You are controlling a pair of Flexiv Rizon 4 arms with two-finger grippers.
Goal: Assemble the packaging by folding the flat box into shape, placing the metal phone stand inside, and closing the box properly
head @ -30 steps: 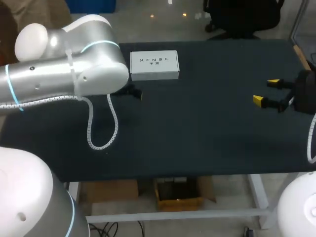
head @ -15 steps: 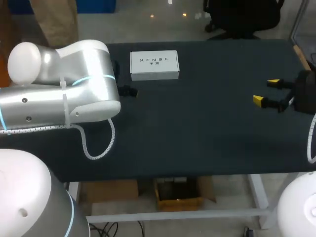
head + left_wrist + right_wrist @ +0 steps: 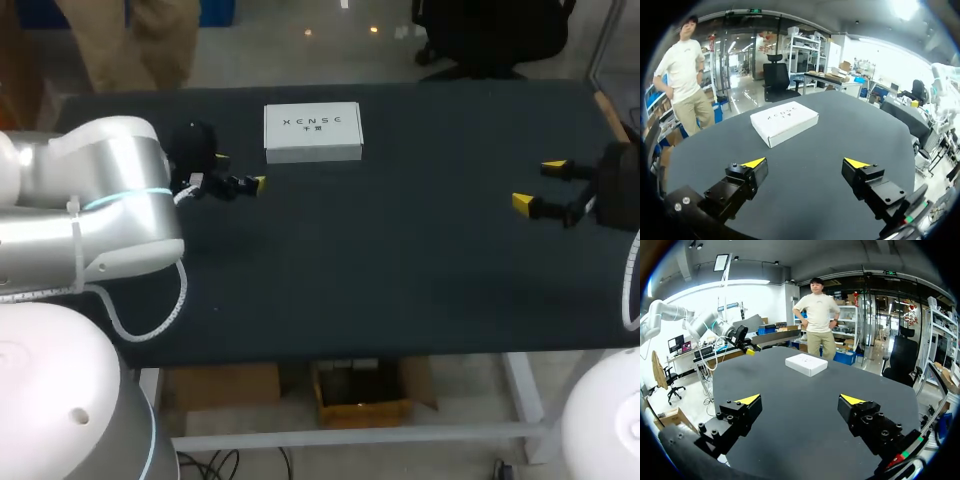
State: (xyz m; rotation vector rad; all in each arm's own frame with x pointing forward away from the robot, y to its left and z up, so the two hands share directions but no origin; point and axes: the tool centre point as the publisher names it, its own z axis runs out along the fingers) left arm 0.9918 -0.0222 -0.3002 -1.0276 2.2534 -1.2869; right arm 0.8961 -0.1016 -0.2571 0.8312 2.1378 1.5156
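A white box (image 3: 312, 132) lies shut and flat on the dark table (image 3: 400, 270), toward the far side. My left gripper (image 3: 240, 170) hangs open just left of the box and a little nearer than it, apart from it. In the left wrist view the box (image 3: 784, 122) lies ahead of the open gripper (image 3: 806, 162), with nothing between the fingers. My right gripper (image 3: 538, 185) stands open at the table's right edge, far from the box. The right wrist view shows its gripper (image 3: 800, 399) holding nothing and the box (image 3: 806, 364) far ahead. No metal phone stand shows in any view.
My left arm's thick white link (image 3: 90, 215) and its cable loop (image 3: 150, 315) hang over the table's left part. In the right wrist view my left gripper (image 3: 744, 344) shows far off, beside the box.
My left arm has swung back to the left, uncovering its gripper, which now shows left of the box. The box and my right arm have not moved.
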